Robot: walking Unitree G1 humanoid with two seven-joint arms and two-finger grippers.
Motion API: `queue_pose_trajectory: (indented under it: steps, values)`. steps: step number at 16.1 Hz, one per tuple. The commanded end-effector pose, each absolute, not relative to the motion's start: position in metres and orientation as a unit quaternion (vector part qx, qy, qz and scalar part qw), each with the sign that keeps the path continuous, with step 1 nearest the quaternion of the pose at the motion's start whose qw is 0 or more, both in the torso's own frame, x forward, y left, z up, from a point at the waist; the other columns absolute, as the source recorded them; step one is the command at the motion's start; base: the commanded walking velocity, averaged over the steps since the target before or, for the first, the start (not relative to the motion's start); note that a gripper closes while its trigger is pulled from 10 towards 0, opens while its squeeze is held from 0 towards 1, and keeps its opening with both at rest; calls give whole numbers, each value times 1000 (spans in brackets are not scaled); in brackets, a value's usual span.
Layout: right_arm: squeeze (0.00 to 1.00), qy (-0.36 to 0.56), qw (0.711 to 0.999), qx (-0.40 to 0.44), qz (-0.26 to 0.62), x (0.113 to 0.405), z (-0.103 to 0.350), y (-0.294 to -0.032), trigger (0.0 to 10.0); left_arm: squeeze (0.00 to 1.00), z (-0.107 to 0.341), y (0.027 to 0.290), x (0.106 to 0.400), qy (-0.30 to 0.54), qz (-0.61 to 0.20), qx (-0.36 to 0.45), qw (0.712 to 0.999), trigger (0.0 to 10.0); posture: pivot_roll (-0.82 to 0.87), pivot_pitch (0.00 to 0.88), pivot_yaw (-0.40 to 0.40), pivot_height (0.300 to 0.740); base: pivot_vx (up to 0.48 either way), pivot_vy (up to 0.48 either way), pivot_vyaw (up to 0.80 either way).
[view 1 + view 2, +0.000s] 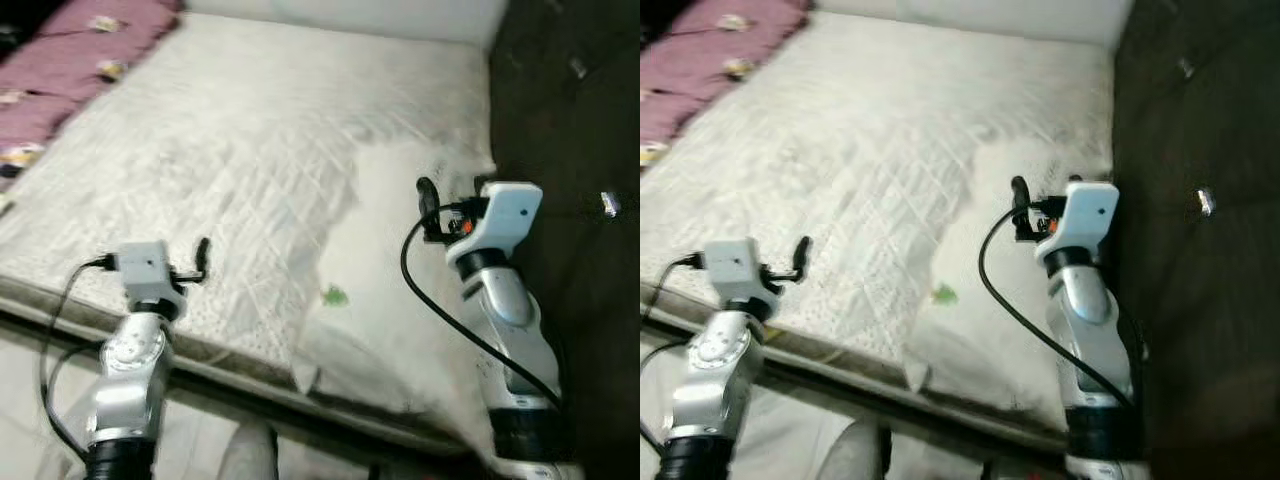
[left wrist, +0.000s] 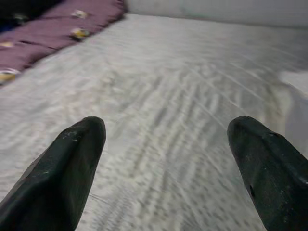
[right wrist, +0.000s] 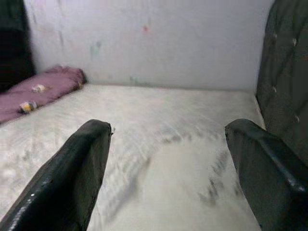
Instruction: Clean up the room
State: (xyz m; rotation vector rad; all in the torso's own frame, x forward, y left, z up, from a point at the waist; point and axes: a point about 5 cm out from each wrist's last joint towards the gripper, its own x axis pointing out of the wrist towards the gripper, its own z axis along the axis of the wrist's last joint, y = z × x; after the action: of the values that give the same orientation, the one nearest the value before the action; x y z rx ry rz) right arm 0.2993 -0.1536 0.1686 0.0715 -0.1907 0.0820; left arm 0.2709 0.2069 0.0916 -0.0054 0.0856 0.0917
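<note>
A white quilted mattress (image 1: 230, 150) lies before me. On its right side, against the dark headboard, rests a white pillow (image 1: 400, 270) with a small green scrap (image 1: 333, 295) on its near left part. My left gripper (image 1: 203, 257) hovers over the mattress's near edge, open with nothing between its fingers (image 2: 62, 168). Over the pillow's right part my right gripper (image 1: 428, 200) is also open and holds nothing, its fingertips (image 3: 269, 178) spread wide. A purple blanket (image 1: 70, 60) with small printed patches is bunched at the far left of the bed.
A dark tufted headboard (image 1: 570, 150) with shiny buttons runs along the right side. A pale wall (image 3: 144, 43) stands beyond the bed's far end. The bed's front edge (image 1: 240, 365) crosses below my arms, with pale floor in front of it.
</note>
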Motion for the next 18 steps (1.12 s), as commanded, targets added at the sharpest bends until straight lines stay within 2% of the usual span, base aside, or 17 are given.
queue_pose_trajectory:
  steps: [1, 9, 18]
  values:
    - [0, -84, 996, 25, 13, 296, 162, -166, 10000, 0, 94, 197, 275, 39, 26, -4, 999, 10000, 15, 0, 5, 740, 0, 0, 0]
    - [0, -75, 997, 13, 5, 296, 157, -168, 10000, 0, 91, 196, 273, 47, 25, -14, 998, 10000, 28, 0, -6, 740, 0, 0, 0]
    - [0, -65, 998, 11, 6, 298, 153, -167, 10000, 0, 94, 194, 276, 34, 7, -32, 999, 10000, 25, 0, -2, 740, 0, 468, 0]
